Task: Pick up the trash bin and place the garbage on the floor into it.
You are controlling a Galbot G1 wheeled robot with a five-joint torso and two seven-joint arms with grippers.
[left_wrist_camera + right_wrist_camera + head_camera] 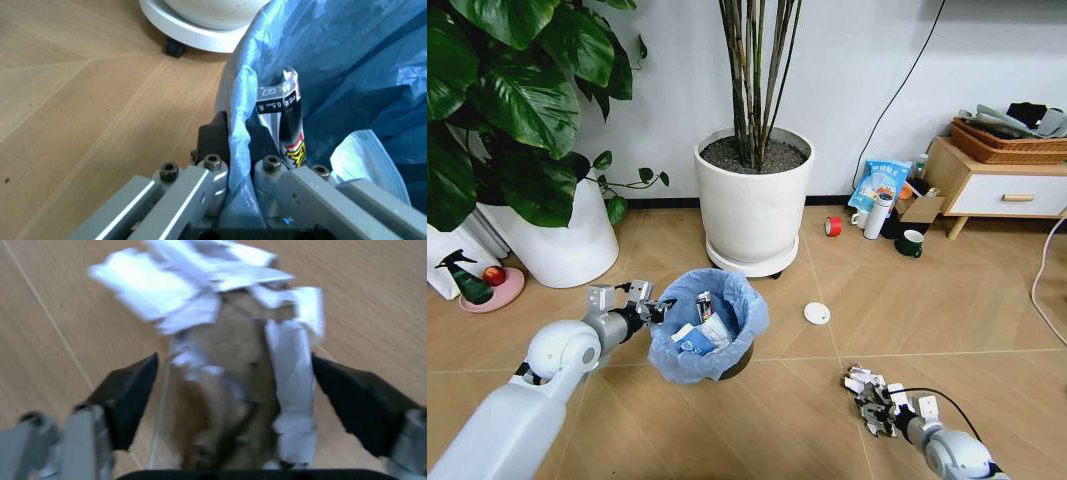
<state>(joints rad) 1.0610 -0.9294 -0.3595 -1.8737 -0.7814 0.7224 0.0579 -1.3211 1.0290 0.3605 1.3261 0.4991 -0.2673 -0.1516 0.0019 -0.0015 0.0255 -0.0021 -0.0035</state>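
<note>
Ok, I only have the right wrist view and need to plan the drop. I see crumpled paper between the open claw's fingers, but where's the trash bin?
Observer: The trash bin is to the left of the right claw, nearer the white pot.
Operator: Is anything holding it?
Observer: Yes, the left claw is shut on its bagged rim.
Operator: Any other litter?
Observer: A white round disc lies on the floor, beyond the gap between bin and claw.
</note>
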